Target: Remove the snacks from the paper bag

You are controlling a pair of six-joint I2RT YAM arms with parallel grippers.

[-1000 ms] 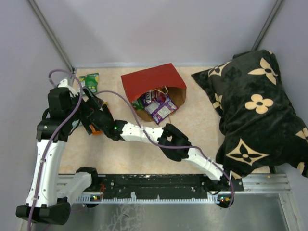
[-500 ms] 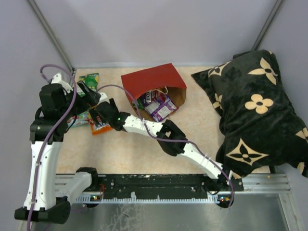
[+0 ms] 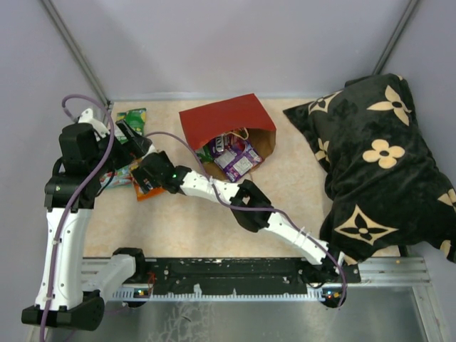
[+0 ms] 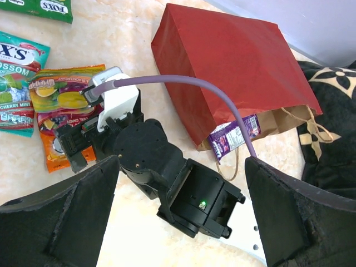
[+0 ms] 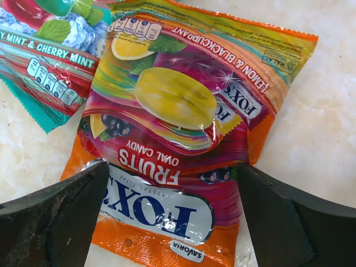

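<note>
The paper bag (image 3: 226, 122) (image 4: 231, 67) lies on its side, red outside up, its mouth facing the near right. Purple snacks (image 3: 239, 159) (image 4: 233, 139) spill from the mouth. An orange snack packet (image 5: 172, 122) (image 3: 147, 188) (image 4: 58, 114) lies flat on the table. My right gripper (image 5: 172, 217) (image 3: 148, 178) hovers open just over its near end, one finger on each side, not gripping it. A teal packet (image 5: 47, 61) (image 4: 16, 83) and a green packet (image 3: 132, 120) (image 4: 39, 6) lie beside it. My left gripper (image 4: 181, 164) (image 3: 134, 140) hangs open and empty above the right arm's wrist.
A black pillow with cream flowers (image 3: 381, 160) (image 4: 331, 105) fills the right side of the table. The right arm (image 3: 242, 203) stretches diagonally across the table's middle to the left. A purple cable (image 4: 183, 83) arcs over the bag. Walls close in the back and left.
The left arm has risen slightly. The right gripper has come down and stays open over the orange packet.
</note>
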